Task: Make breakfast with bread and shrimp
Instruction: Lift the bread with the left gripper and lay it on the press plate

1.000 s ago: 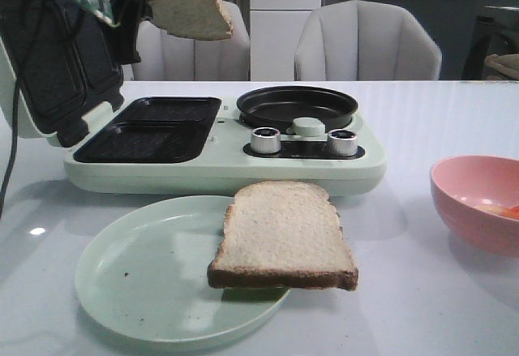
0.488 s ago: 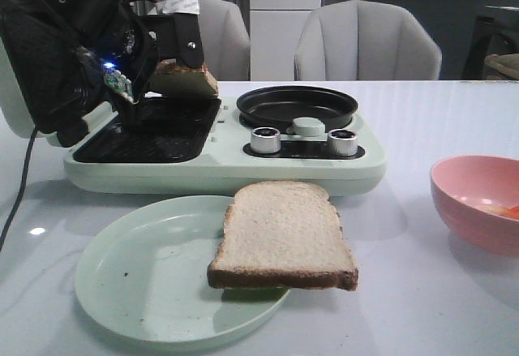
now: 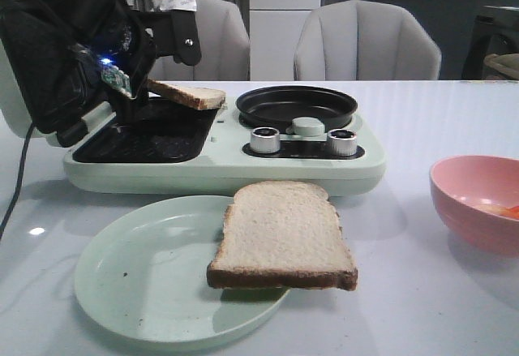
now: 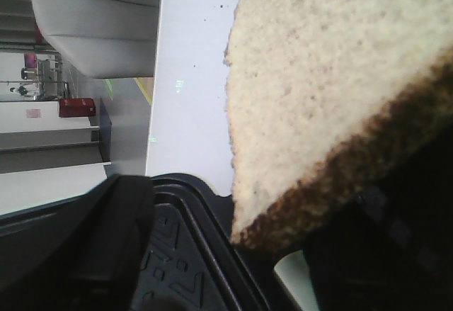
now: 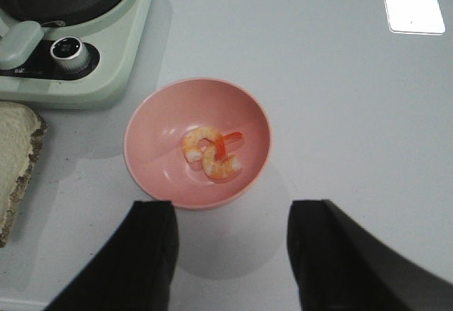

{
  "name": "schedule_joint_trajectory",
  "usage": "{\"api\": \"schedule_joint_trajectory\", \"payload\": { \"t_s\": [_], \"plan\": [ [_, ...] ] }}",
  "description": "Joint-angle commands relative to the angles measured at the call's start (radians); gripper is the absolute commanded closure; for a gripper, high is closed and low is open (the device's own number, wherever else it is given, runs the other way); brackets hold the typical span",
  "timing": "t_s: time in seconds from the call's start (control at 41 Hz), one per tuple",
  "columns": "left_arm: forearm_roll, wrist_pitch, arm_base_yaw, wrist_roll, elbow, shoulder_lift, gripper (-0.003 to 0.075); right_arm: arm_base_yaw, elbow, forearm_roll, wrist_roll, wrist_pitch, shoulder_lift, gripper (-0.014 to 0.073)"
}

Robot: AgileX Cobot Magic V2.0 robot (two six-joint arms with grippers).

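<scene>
Your left claw (image 3: 150, 88) is opening to let go of one bread slice (image 3: 188, 94), tilted onto the dark grill tray (image 3: 154, 131) of the green breakfast maker (image 3: 227, 169). The second slice (image 3: 281, 234) rests on the pale plate (image 3: 130, 279), overhanging its rim. Your right claw (image 5: 230, 254) stands wide apart, empty, above the desk (image 5: 354, 112), with the shrimp (image 5: 211, 154) in the pink bowl (image 5: 152, 169) just ahead of its fingers.

My left gripper (image 3: 142, 88) is low and opening to let go of a bread slice (image 3: 188, 94). My right gripper (image 5: 230, 254) hangs with its 2 fingers (image 5: 145, 254) spread apart.
</scene>
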Motion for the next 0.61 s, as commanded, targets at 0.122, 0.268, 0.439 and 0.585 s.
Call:
{"api": "schedule_joint_trajectory", "payload": {
  "t_s": [0.122, 0.268, 0.439, 0.585],
  "plan": [
    [0.052, 0.062, -0.003, -0.018, 0.103, -0.181, 0.023, 0.0, -0.034, 0.002, -0.009, -0.068, 0.008, 0.0125],
    [0.043, 0.208, -0.046, -0.02, 0.211, -0.253, 0.023, 0.0, -0.034, 0.002, -0.009, -0.068, 0.008, 0.0125],
    [-0.134, 0.362, -0.145, -0.02, 0.28, -0.339, 0.023, 0.0, -0.034, 0.002, -0.009, -0.068, 0.008, 0.0125],
    [-0.381, 0.391, -0.264, 0.078, 0.289, -0.423, 0.023, 0.0, -0.034, 0.002, -0.009, -0.068, 0.008, 0.0125]
  ]
}}
